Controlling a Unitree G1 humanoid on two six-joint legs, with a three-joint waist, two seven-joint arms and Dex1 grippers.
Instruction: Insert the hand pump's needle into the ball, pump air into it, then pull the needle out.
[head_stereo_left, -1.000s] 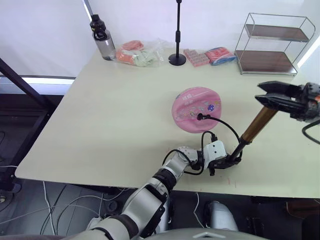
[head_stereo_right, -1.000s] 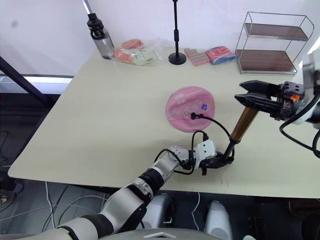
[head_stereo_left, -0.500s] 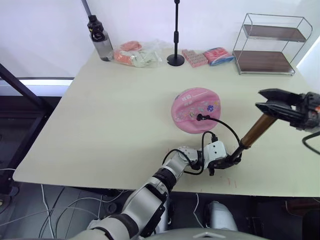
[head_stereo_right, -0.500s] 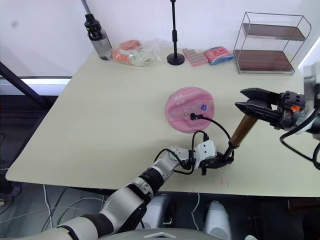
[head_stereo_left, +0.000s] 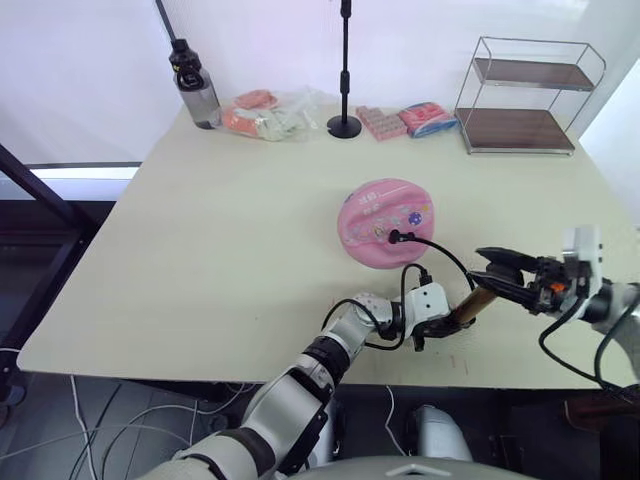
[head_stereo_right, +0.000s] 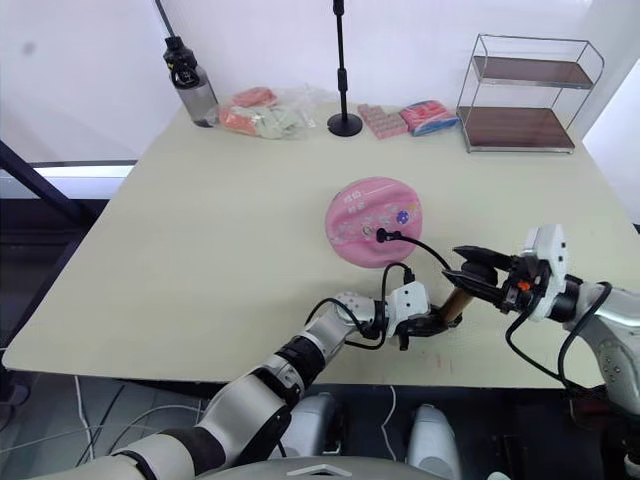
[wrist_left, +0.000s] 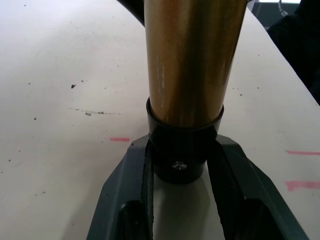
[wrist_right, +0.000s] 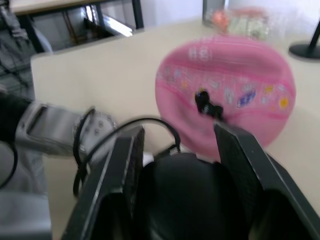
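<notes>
The pink ball (head_stereo_left: 385, 222) lies near the table's middle. The needle's black fitting (head_stereo_left: 396, 237) sits in the ball's near side; the pin itself is hidden. From it a thin black hose (head_stereo_left: 445, 255) loops back to the hand pump (head_stereo_left: 467, 308), which leans low over the table's front. My left gripper (head_stereo_left: 438, 324) is shut on the pump's black bottom cap (wrist_left: 182, 150), below the bronze barrel (wrist_left: 187, 60). My right gripper (head_stereo_left: 485, 270) is shut on the black handle (wrist_right: 190, 195), with the ball (wrist_right: 225, 95) just beyond it.
Along the far edge stand a grey water bottle (head_stereo_left: 197, 85), a clear bag of snacks (head_stereo_left: 265, 112), a black microphone stand (head_stereo_left: 345, 125), two flat packets (head_stereo_left: 405, 118) and a wire shelf (head_stereo_left: 520, 95). The table's front edge (head_stereo_left: 250, 360) runs just below my left gripper.
My right gripper has come down and in toward the left gripper with the handle, so much less bronze barrel shows between them. The camera has shifted; ball and left gripper stay put.
</notes>
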